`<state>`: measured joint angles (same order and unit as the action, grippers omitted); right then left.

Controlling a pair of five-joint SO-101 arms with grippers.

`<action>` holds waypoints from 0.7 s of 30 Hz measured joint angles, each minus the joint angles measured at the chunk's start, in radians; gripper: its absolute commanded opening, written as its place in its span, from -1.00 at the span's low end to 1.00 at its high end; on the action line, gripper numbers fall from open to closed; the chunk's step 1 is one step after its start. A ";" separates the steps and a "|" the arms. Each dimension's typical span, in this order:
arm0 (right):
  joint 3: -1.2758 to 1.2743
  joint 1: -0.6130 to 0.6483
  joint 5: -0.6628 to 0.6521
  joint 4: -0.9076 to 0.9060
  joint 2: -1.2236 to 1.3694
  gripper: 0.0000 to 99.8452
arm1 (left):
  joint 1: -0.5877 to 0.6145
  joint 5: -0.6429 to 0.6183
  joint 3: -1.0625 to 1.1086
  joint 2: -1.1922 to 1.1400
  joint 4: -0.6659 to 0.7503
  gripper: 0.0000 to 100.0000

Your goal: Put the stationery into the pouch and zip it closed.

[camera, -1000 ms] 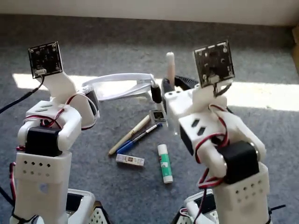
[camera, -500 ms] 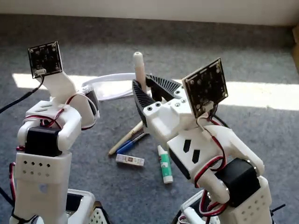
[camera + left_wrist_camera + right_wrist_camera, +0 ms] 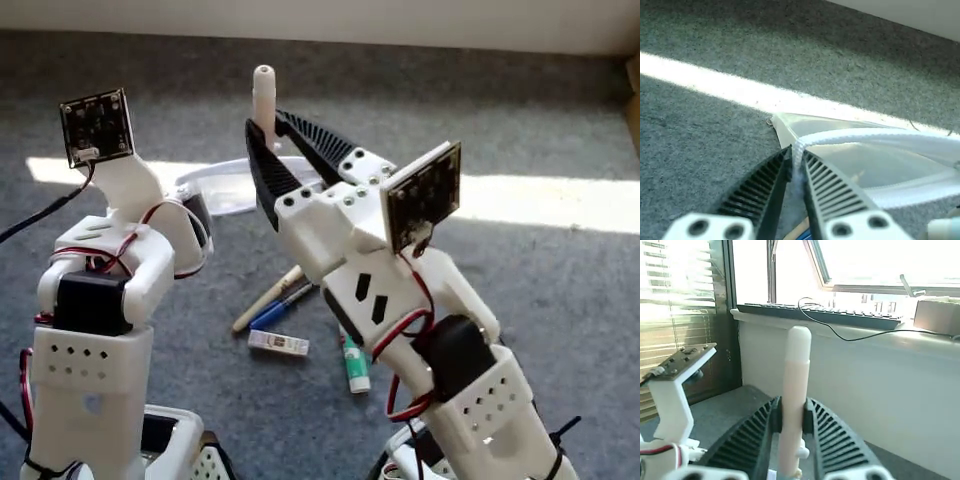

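My left gripper (image 3: 796, 167) is shut on the white zip edge of the translucent pouch (image 3: 865, 160), which hangs above the grey carpet; in the high view the pouch (image 3: 222, 186) shows behind the left arm. My right gripper (image 3: 272, 140) is raised high above the carpet, shut on a cream-white pen (image 3: 263, 98) that stands upright between its black fingers (image 3: 760, 425). The pen (image 3: 795, 385) pokes well past the fingertips. Below lie a tan pen (image 3: 262, 301), a blue pen (image 3: 284, 305), a small white eraser (image 3: 278, 343) and a green-and-white glue stick (image 3: 356, 371), partly hidden by the right arm.
A bright strip of sunlight (image 3: 560, 203) crosses the carpet behind the arms. The left arm's camera board (image 3: 686, 357) stands well to the left of the raised right gripper. A wall and window sill (image 3: 850, 320) rise at the back.
The right arm has lifted the cream pen and swung it up and to the left, over the pouch side. It now covers the small clip seen earlier. The left arm has kept still.
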<state>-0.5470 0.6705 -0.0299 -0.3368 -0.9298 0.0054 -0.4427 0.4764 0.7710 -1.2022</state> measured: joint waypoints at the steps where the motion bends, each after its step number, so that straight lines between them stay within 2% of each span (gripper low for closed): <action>1: -0.034 0.000 0.000 0.055 0.000 -0.99 | 0.000 0.000 0.000 0.000 0.000 -0.99; 12: -0.344 0.000 0.000 0.505 0.000 -0.99 | 0.000 0.000 0.000 0.000 0.000 -0.99; 21: -0.465 0.000 0.000 0.603 0.000 -0.99 | 0.000 0.000 0.002 0.000 0.000 -0.99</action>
<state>-1.0119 0.6705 -0.0299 0.2662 -0.9298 0.0054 -0.4427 0.4780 0.7710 -1.2022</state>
